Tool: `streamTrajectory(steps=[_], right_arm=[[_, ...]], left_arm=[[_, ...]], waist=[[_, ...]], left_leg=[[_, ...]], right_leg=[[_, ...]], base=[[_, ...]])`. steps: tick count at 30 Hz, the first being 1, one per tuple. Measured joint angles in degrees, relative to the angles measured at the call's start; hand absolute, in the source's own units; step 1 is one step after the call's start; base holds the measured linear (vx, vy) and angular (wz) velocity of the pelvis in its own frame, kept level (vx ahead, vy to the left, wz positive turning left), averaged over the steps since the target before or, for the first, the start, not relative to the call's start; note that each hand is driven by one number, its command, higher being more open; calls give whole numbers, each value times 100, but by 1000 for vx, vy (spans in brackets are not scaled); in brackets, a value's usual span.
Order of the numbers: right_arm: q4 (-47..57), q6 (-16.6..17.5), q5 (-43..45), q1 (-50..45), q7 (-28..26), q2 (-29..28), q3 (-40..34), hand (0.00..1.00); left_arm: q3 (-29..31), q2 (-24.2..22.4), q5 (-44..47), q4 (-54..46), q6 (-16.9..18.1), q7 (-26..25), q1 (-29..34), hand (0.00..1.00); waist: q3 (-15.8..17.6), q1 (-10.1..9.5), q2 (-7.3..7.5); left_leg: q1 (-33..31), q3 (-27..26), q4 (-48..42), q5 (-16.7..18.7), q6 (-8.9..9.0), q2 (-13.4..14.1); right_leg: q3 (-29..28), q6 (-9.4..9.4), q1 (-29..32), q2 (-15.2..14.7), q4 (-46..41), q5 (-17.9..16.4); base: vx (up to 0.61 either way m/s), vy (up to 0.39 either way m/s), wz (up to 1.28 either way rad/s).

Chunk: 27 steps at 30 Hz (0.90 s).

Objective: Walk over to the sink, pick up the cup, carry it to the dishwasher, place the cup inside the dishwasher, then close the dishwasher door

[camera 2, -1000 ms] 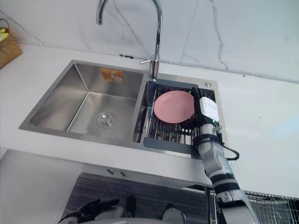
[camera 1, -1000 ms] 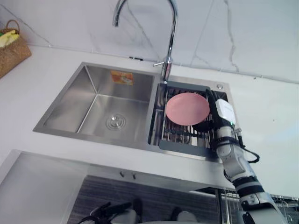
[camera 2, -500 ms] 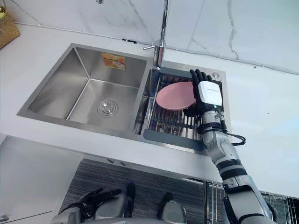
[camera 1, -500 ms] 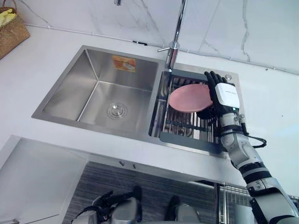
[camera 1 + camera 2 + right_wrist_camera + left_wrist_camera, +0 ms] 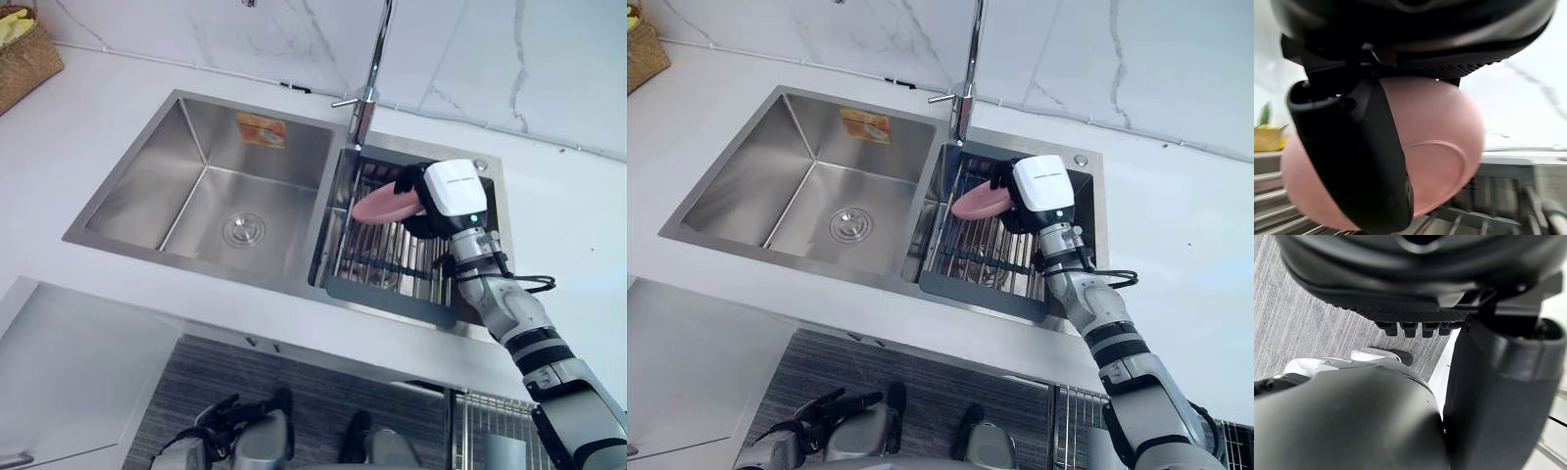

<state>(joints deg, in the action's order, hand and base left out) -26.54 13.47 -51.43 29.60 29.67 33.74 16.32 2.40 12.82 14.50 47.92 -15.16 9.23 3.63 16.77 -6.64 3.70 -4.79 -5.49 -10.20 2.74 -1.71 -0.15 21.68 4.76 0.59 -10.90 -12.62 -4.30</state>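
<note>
At the far left of the counter (image 5: 59, 127) a woven basket (image 5: 24, 59) is seen, well apart from the work. Below the counter's near edge the left hand (image 5: 838, 431) hangs idle, its fingers (image 5: 813, 409) loosely apart. Next comes the sink's left basin (image 5: 196, 196), then the tap (image 5: 367, 93), then the right basin, where a wire rack (image 5: 377, 269) is set. Over the back part of that rack a pink dish (image 5: 377, 206), shallow and more bowl than cup, is held tilted by the right hand (image 5: 449, 196). In the right wrist view the thumb (image 5: 1359, 161) is clamped across its underside, and the fingers are wrapped over its far side. Whether its lower edge is clear of the rack bars cannot be told.

The step in hand is judged to be the lift-out. The dish should be raised straight up until rack and tap are cleared. The pinch should be held firm, since a smooth rim could slip. Only then should it be swung away towards the dishwasher.
</note>
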Motion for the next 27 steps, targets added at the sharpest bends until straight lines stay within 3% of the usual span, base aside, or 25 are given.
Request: streamTrajectory(steps=[15, 22, 27], right_arm=[[390, 354, 487, -13, -610, 150, 197, 0], [1944, 587, 1122, -821, -701, 61, -850, 0], [2710, 720, 1430, -1236, -461, -327, -1445, 0]], left_arm=[[3, 33, 2, 28, 54, 11, 0, 100], [55, 73, 0, 121, 47, -15, 15, 100], [54, 178, -66, 246, 32, -29, 15, 100]], waist=[[0, -17, 8], [-11, 144, 29], [-112, 350, 168]], left_leg=[[62, -231, -252, 259, 37, 164], [135, -495, -582, 611, 45, 292], [212, -774, -766, 850, 50, 414]], right_leg=[[-234, -20, -85, 150, 99, 9], [-530, -17, -139, 236, 92, 11], [-824, -16, -136, 328, 115, 12]], base=[[12, -11, -9], [34, 23, -20], [24, 23, -31]])
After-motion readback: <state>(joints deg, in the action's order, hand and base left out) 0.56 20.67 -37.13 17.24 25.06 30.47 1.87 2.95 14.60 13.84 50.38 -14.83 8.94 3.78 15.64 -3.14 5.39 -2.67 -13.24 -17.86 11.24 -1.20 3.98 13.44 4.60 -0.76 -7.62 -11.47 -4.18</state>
